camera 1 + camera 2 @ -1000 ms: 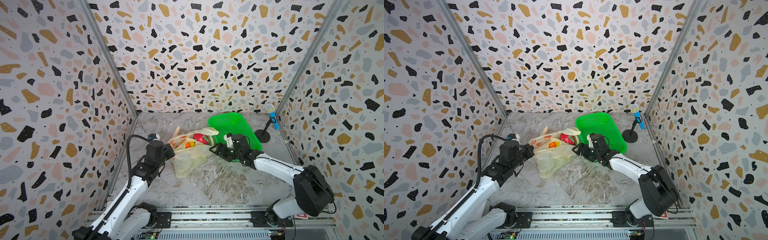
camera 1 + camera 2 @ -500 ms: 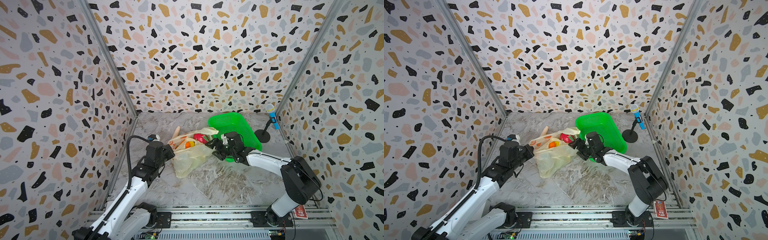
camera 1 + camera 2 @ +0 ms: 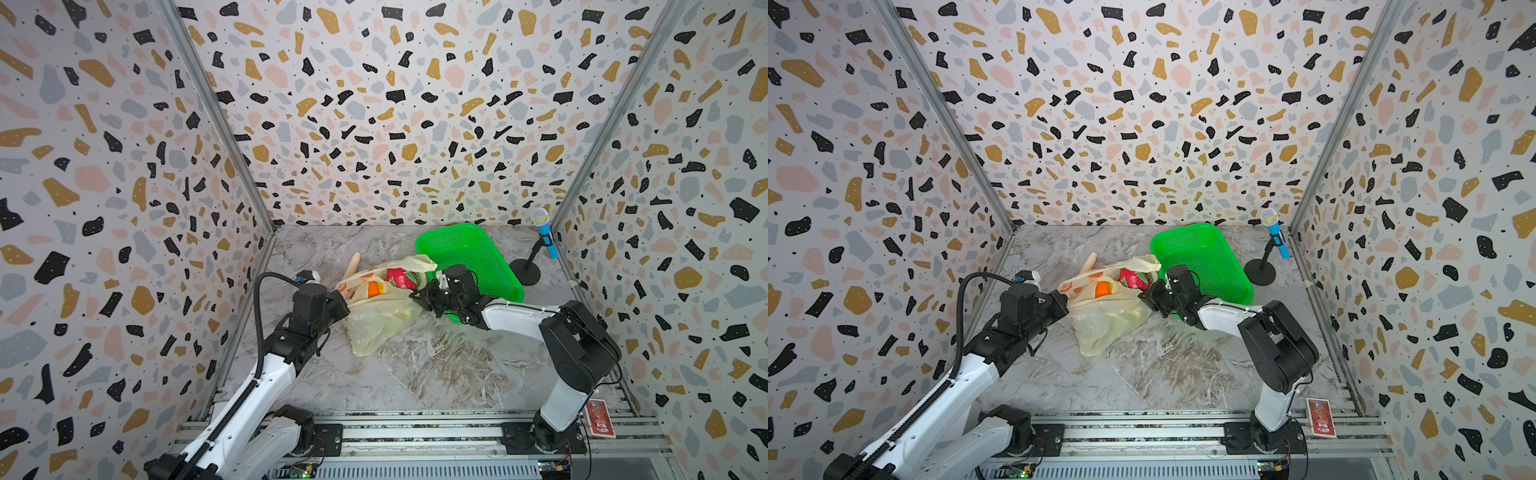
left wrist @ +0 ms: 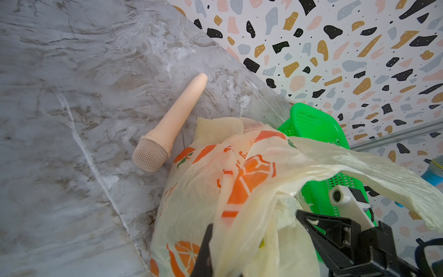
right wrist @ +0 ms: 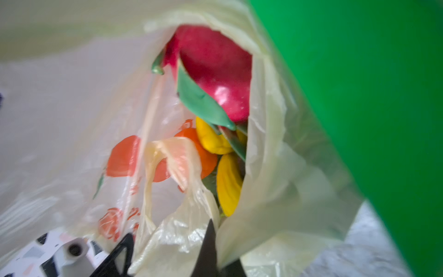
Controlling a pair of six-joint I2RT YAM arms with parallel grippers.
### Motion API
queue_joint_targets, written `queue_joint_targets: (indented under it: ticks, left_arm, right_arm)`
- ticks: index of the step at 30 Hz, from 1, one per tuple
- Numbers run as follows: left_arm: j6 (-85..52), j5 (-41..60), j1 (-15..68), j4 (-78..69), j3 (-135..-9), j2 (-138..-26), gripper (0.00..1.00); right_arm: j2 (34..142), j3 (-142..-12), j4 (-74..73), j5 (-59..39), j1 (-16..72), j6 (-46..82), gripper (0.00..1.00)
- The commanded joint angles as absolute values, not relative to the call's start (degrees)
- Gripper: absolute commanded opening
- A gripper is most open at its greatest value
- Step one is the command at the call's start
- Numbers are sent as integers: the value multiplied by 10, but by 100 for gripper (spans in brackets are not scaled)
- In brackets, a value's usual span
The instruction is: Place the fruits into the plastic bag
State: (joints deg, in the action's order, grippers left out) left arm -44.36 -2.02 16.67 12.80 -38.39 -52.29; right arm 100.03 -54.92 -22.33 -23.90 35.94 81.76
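Observation:
The plastic bag (image 3: 382, 316) lies crumpled mid-table, pale yellow with orange prints, its mouth facing the back. Fruits sit inside it: a pink-red dragon fruit (image 3: 397, 277) and an orange (image 3: 374, 289) show in both top views. The right wrist view looks into the mouth at the dragon fruit (image 5: 215, 72), a yellow lemon (image 5: 211, 139), the orange (image 5: 203, 156) and a yellow piece (image 5: 229, 184). My left gripper (image 3: 343, 301) is shut on the bag's left rim (image 4: 239, 227). My right gripper (image 3: 419, 295) is shut on the bag's right rim (image 5: 182, 235).
A bright green mesh basket (image 3: 469, 257) stands right behind my right gripper. A beige microphone (image 4: 177, 120) lies beyond the bag's left side. A blue microphone (image 3: 544, 239) on a black stand is at the back right. Patterned walls close in on three sides.
My right gripper moved left from the basket's front edge to the bag's right rim and shut on the film. The left arm and its grip stayed put.

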Motion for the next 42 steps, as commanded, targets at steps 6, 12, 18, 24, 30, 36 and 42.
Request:
queue_joint_targets:
  ticks: [6, 12, 18, 24, 30, 36, 42]
  left_arm:
    - [-436, -20, 162, 120, -384, -520, 0]
    - [-438, -8, 162, 114, -386, -526, 0]
    - [-440, 27, 162, 89, -381, -537, 0]
    - [-446, 59, 163, 61, -368, -561, 0]
    - [-458, 70, 177, 25, -363, -579, 0]
    - [-473, 68, 222, -5, -367, -604, 0]
    - [-483, 70, 254, -37, -372, -626, 0]
  right_arm:
    - [979, -594, -220, -248, 353, 710, 0]
    - [950, -644, -190, -281, 365, 578, 0]
    - [900, -701, -63, -209, 365, 417, 0]
    - [848, -719, 10, -139, 354, 328, 0]
    - [801, -687, 57, -69, 330, 325, 0]
    - [778, -621, 66, -58, 318, 344, 0]
    - [779, -594, 73, -47, 309, 348, 0]
